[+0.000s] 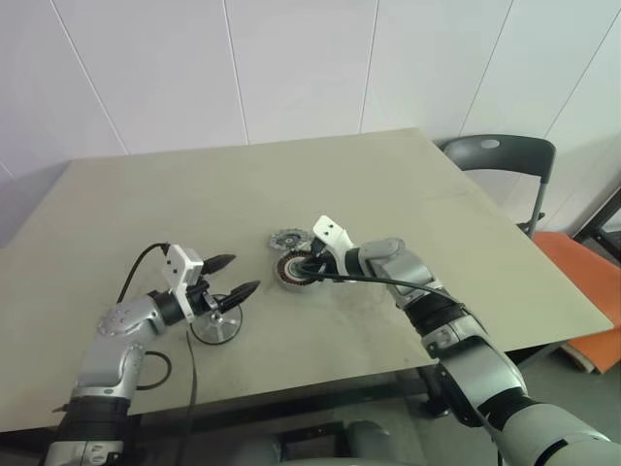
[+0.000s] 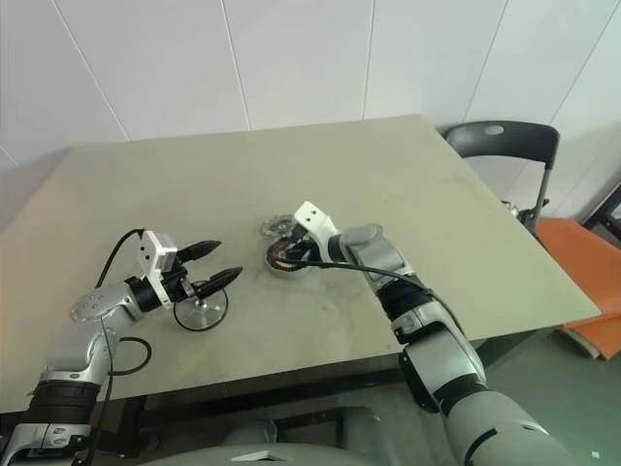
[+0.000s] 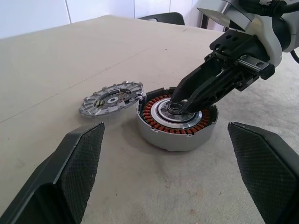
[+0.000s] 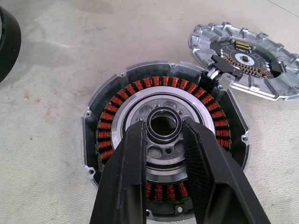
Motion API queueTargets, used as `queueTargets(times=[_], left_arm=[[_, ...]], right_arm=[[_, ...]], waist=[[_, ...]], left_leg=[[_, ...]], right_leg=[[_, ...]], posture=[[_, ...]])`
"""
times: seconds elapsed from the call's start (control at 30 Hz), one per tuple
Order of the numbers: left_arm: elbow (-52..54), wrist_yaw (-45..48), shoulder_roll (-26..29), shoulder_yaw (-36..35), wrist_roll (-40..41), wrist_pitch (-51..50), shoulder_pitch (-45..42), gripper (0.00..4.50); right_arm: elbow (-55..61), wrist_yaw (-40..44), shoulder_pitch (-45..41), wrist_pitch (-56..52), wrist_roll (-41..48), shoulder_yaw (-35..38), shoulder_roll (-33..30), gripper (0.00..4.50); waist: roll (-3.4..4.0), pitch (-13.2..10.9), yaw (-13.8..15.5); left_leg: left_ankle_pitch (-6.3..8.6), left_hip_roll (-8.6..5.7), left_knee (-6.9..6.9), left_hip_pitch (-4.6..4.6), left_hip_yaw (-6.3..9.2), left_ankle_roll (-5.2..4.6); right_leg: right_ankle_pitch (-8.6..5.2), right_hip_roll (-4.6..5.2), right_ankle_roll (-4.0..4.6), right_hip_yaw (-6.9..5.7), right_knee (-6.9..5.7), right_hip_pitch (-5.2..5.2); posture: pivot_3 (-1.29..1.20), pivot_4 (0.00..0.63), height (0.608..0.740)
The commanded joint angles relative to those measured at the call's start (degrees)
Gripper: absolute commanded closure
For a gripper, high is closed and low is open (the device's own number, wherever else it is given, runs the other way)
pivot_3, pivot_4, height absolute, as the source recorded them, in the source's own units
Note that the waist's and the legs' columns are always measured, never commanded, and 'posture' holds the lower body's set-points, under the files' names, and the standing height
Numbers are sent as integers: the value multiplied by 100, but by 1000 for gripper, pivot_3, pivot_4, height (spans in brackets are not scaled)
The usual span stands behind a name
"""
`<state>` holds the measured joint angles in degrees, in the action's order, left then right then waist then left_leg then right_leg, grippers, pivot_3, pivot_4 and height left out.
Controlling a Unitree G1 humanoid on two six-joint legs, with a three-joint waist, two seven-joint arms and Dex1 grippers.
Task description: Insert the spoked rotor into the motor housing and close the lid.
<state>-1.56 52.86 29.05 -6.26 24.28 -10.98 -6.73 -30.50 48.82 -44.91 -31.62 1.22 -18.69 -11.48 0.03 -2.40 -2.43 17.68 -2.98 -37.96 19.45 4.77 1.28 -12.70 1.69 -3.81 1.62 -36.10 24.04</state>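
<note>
Spoked rotor (image 1: 216, 328) flat on the table (image 1: 116, 223), directly beneath the wide-spread jaws of the left gripper (image 1: 227, 276), untouched; axis upright. Motor housing (image 4: 163, 140) well off to that gripper's right, open, windings showing. Right gripper (image 4: 163, 135) there, jaws narrowed against the housing's centre ring. Lid (image 4: 245, 60) just beyond the housing, touching its rim. Nearer arm for the rotor: left.

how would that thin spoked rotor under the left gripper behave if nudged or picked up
The thin dark-rimmed spoked rotor lies flat on the tan table, so it would probably slide, not roll. Its broad metal spokes look rigid, so it would probably keep its shape when gripped. Being so thin, it is probably light.
</note>
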Motion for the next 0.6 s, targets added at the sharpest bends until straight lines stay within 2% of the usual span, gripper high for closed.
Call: queueTargets(times=[0.03,0.4,0.53,0.6], left_arm=[[97,-9,40,-57,20,47,-81,0],[113,-39,35,-57,11,62,-60,0],[94,-58,27,-57,10,73,-53,0],[59,-62,24,-57,3,84,-49,0]], right_arm=[[16,9,34,-18,-41,12,-47,3750],[20,-5,54,-29,-35,20,-35,3750],[18,55,82,-67,58,76,3,2445],[7,104,57,-202,436,435,170,1792]], waist=[[0,0,0],[0,0,0],[0,0,1],[0,0,3]], left_leg=[[0,0,0,0,0,0],[0,0,0,-2,0,0],[0,0,0,-2,0,0],[0,0,0,-3,1,0]], right_leg=[[0,0,0,0,0,0],[0,0,0,0,0,-2],[0,0,0,0,0,-2],[0,0,0,-1,0,-4]], posture=[[0,0,740],[0,0,740],[0,0,740],[0,0,740]])
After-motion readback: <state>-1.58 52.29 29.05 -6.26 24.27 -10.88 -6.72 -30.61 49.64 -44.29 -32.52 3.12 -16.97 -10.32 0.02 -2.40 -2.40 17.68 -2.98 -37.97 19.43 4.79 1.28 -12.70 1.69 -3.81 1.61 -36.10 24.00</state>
